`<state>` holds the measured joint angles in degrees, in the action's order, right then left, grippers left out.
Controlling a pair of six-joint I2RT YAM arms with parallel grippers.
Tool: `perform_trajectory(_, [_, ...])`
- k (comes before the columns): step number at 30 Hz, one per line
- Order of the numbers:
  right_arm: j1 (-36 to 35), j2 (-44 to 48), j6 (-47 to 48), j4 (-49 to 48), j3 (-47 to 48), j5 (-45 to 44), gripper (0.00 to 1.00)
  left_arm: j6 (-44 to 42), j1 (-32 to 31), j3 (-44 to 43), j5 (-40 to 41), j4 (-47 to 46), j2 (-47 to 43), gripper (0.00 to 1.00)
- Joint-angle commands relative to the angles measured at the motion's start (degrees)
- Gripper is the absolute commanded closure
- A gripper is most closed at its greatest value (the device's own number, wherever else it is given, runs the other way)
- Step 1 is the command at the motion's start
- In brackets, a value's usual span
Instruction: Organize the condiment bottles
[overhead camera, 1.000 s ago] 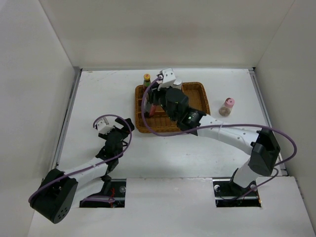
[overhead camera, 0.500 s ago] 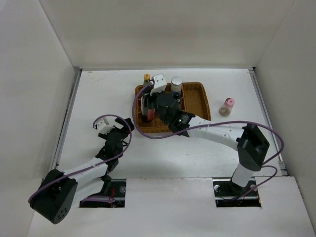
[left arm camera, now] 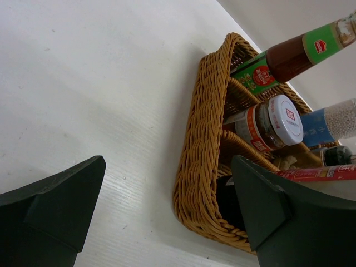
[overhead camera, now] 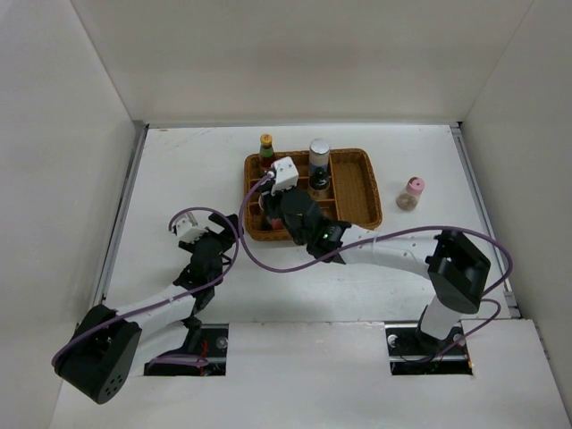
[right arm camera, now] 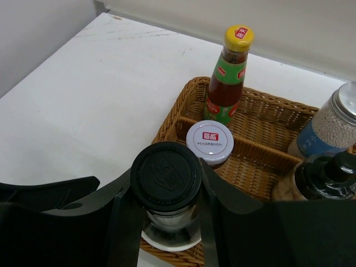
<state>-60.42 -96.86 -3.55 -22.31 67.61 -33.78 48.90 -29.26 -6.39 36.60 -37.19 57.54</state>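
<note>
The tall dark bottle (right arm camera: 166, 175) is low in the near-left compartment of the wicker tray (overhead camera: 374, 204), and my right tool (right arm camera: 167, 192) clamps it below the cap. I cannot tell if it rests yet. Four others already stand inside. Only the pink-capped bottle (overhead camera: 410, 193) waits on the table (overhead camera: 179, 170), right of the tray. My left tool (left arm camera: 167, 211) is wide and holds nothing. One second ago my right arm was farther back and covered the silver-lidded bottle (overhead camera: 319, 154).

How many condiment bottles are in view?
6. Five in the wicker tray: yellow-capped bottle, red-white-lidded jar, silver-lidded jar, black-capped tan bottle, and the tall dark bottle in the right gripper. The pink-capped bottle stands on the table, right of the tray.
</note>
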Motion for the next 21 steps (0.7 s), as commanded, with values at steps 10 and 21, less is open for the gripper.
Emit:
perform_trajectory(10, [-0.4, 3.0, -4.4, -8.3, -1.8, -1.1, 0.40, 0.7, 0.3, -0.1, -0.9, -3.2, 0.4, 0.00])
perform_trajectory(21, [0.0, 8.1, -4.8, -7.8, -2.0, 1.3, 0.15, 0.8, 0.4, -0.1, -1.3, -3.2, 0.1, 0.00])
